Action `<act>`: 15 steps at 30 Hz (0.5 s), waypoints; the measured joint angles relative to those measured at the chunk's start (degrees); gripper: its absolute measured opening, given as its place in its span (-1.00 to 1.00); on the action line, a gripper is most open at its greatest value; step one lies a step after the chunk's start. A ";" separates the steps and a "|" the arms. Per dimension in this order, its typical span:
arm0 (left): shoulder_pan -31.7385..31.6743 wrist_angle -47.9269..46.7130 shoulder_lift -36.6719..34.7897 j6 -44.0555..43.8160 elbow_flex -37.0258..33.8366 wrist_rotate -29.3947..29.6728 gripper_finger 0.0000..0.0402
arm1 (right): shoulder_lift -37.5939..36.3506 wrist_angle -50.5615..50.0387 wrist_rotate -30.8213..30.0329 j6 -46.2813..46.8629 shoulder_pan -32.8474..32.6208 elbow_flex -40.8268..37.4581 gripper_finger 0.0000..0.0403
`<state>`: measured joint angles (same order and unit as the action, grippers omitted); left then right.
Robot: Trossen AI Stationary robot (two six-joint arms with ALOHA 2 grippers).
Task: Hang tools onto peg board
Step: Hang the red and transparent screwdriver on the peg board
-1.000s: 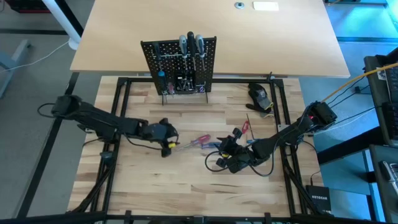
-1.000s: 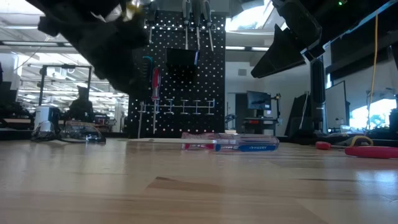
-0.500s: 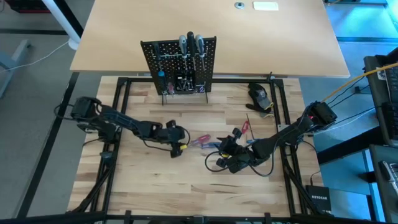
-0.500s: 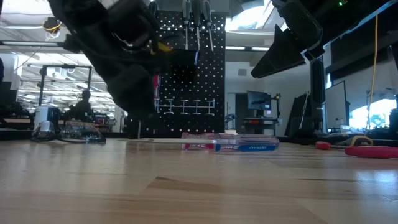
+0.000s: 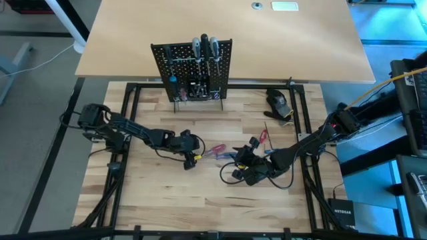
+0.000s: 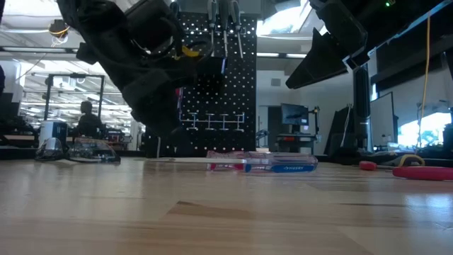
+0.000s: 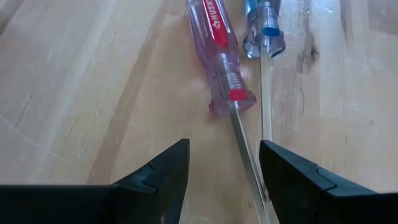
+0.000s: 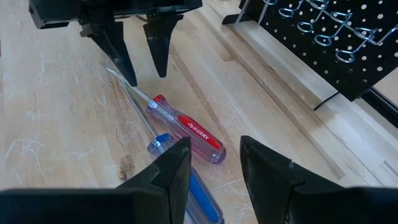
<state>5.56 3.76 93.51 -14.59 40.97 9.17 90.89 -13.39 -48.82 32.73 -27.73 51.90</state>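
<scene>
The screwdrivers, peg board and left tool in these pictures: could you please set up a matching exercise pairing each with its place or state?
Column one:
1. red screwdriver
2. blue screwdriver
3. peg board
4. left tool

Column two:
A. standing upright at the table's far edge
B. open above a silver shaft
C. lying flat, handle marked in white letters
D. lying flat beside the red one

Pairs: 1-C, 2-D, 3-A, 4-B

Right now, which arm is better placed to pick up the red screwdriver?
Left, I think. The left claw is open, fingers straddling the shaft of the red screwdriver just above the table. The right claw hangs higher, beside the handles, looking on.
</scene>
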 joint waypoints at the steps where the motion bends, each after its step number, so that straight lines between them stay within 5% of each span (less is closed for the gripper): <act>1: 0.00 -0.02 0.00 0.00 -0.07 0.00 -0.08 | 0.00 -0.02 0.00 0.00 0.00 0.00 -0.30; 15: 0.00 0.08 1.93 -0.49 -0.15 -1.35 -0.08 | 0.00 0.00 0.00 0.00 0.00 0.00 -0.30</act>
<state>5.56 3.84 95.44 -15.08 40.82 7.82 90.89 -13.39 -48.82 32.73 -27.73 51.90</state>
